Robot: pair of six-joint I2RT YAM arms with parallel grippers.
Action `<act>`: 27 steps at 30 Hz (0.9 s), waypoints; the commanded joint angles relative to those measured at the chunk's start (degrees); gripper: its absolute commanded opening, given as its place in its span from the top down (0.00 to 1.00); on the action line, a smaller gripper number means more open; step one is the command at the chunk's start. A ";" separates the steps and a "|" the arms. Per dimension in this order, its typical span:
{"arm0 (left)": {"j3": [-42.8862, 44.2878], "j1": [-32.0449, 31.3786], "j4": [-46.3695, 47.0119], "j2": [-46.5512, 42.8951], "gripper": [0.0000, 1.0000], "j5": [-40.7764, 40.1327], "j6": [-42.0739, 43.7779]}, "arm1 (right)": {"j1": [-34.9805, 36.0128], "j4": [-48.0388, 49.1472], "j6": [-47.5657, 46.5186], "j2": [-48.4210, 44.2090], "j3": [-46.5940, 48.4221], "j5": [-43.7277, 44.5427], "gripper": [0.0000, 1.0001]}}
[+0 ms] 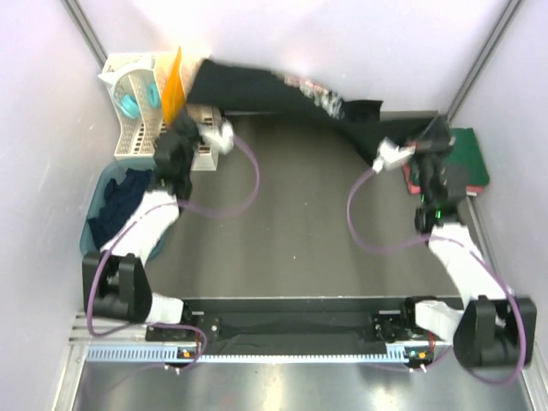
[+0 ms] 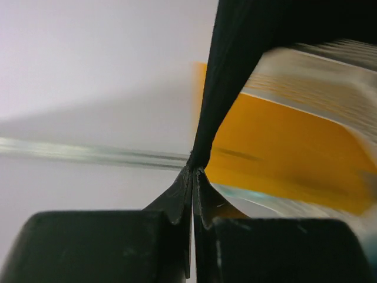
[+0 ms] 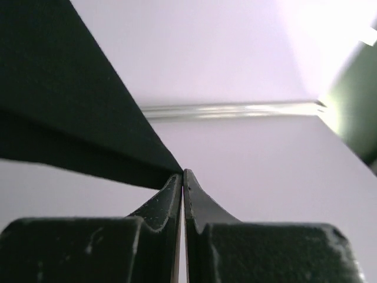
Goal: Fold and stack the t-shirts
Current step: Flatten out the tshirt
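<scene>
**A:** From above, where is the black cloth t-shirt with the small white-and-coloured chest print?

**B:** It is held up and stretched along the far edge of the dark grey tabletop. The left claw grips one end near the far-left corner. The right claw grips the other end toward the far-right corner.

**A:** What else is there?

**B:** A white plastic slotted rack with a flat orange panel stands in the far-left corner. A teal-blue plastic tub at the left edge holds dark navy cloth t-shirts. A folded dark green t-shirt lies at the right edge.

**A:** The left wrist view?

**B:** The left claw is pinched tight on a fold of the black t-shirt, which rises taut from the tips. The orange panel is blurred behind it.

**A:** And the right wrist?

**B:** The right claw is also clamped, tips together, on a corner of the black t-shirt. The cloth runs away up to the left.
</scene>
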 commanded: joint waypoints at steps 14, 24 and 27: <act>-30.71 -5.46 -38.90 -24.97 1.00 11.42 -7.74 | 13.18 -46.19 10.87 -28.61 -13.58 6.78 1.00; -27.02 -5.46 -63.87 -32.44 1.00 13.80 -5.63 | 14.15 -73.62 17.47 -36.27 -11.66 3.27 1.00; -26.93 -5.46 -71.07 -34.82 1.00 13.53 -3.17 | 14.15 -82.40 17.56 -37.94 -10.43 1.86 1.00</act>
